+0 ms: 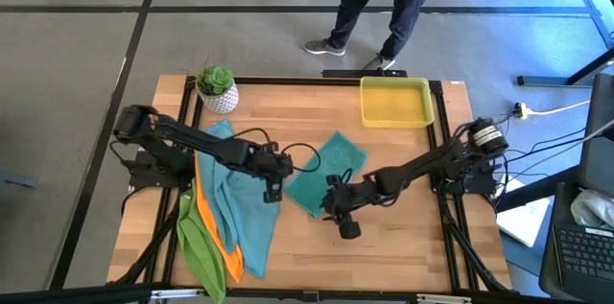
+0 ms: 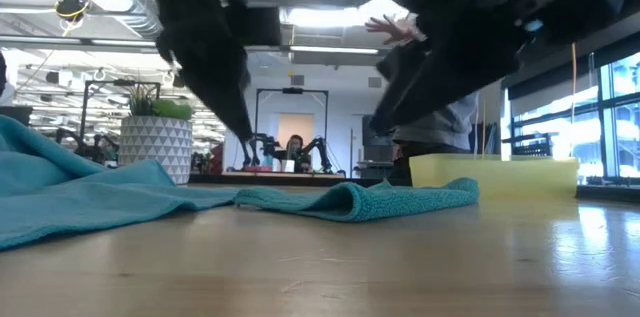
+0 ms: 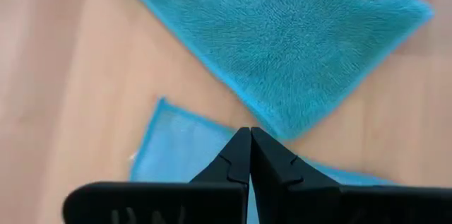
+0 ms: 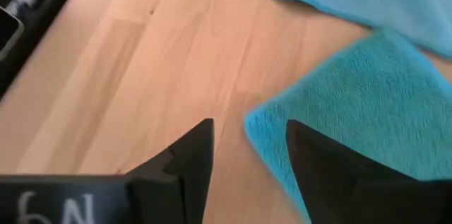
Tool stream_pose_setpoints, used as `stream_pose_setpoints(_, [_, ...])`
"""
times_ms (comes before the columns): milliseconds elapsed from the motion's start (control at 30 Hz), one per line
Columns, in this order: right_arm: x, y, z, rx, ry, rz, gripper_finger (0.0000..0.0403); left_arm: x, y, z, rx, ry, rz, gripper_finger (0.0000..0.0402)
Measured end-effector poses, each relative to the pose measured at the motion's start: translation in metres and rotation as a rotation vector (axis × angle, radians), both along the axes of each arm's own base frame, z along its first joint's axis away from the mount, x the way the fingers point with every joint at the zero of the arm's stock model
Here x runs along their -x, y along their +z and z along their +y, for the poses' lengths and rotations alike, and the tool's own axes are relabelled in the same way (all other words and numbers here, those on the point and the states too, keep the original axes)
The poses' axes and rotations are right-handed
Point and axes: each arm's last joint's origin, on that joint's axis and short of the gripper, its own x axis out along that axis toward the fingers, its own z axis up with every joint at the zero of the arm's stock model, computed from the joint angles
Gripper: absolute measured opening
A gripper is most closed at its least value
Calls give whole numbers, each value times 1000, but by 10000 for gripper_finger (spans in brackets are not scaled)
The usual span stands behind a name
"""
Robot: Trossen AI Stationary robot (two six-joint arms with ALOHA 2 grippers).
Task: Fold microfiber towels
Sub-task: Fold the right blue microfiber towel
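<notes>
A folded teal towel (image 1: 326, 175) lies flat mid-table, also seen in the low view (image 2: 360, 199). At the left a spread teal towel (image 1: 235, 213) lies over an orange towel (image 1: 219, 242) and a lime green towel (image 1: 197, 242). My left gripper (image 1: 272, 192) hangs shut between the pile and the folded towel. In its wrist view the left gripper (image 3: 251, 146) is above a light blue towel corner (image 3: 176, 143). My right gripper (image 1: 347, 227) stands open at the folded towel's near corner (image 4: 339, 111), its fingers (image 4: 191, 153) above the wood beside it.
A yellow tray (image 1: 395, 103) sits at the far right and a potted plant (image 1: 217, 88) at the far left. A person (image 1: 384, 7) stands beyond the far edge. Bare wood (image 1: 413, 246) lies at the near right.
</notes>
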Motion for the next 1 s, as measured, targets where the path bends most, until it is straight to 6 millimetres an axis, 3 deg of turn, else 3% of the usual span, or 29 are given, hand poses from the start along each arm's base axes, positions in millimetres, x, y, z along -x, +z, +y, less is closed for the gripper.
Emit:
stream_pose_setpoints(167, [-26, -13, 9, 91, 51, 50, 180, 19, 29, -5, -34, 41, -66, 1])
stream_pose_setpoints(333, [-37, -31, 13, 155, 72, 202, 180, 30, 48, -14, -32, 93, -160, 1])
stream_pose_setpoints(767, [-40, -39, 10, 183, 78, 232, 179, 39, 51, -41, -21, 142, -208, 1])
stream_pose_setpoints(1000, [-42, -45, 11, 125, -8, 259, 134, 41, 51, -47, 4, 162, -216, 1])
